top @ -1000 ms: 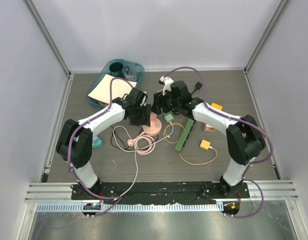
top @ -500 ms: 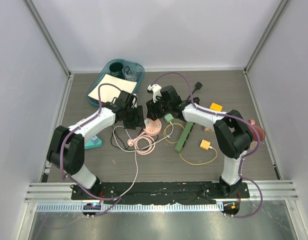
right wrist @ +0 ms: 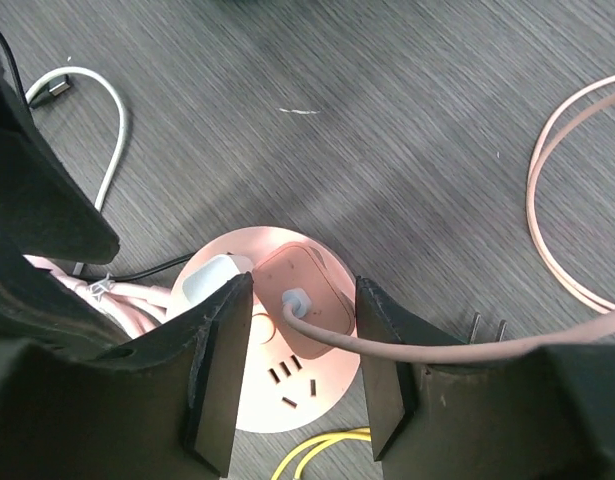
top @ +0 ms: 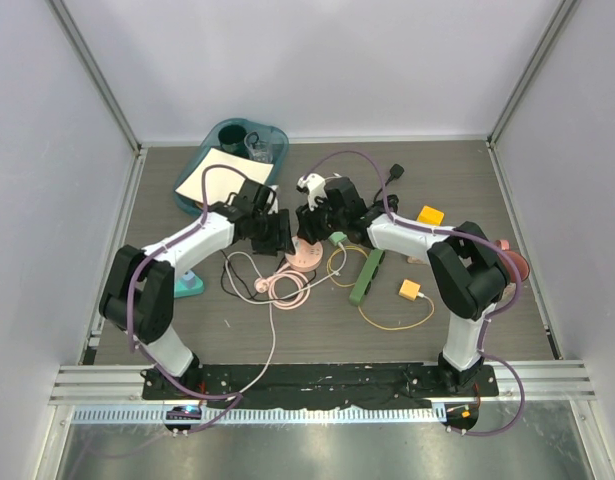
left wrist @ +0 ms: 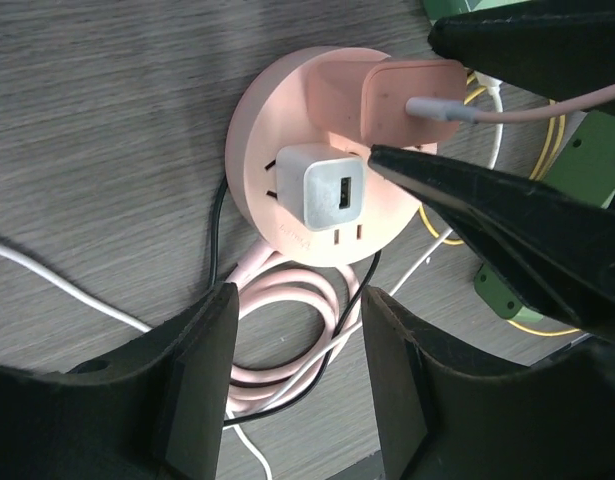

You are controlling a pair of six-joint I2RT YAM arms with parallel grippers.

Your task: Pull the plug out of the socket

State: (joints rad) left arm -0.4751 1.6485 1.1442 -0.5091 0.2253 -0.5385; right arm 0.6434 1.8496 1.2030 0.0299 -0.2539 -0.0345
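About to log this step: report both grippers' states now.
Left gripper: open, holding nothing.
Right gripper: straddling the pink plug; clamped or not, cannot tell.

Overhead wide; wrists close — shared socket [left wrist: 262, 120]

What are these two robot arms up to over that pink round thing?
They are working to pull a plug out of the round pink socket. The right hand is open with a finger on each side of the pink plug, which is still seated. The left hand hangs open over the socket's edge. A white USB charger is plugged in too.
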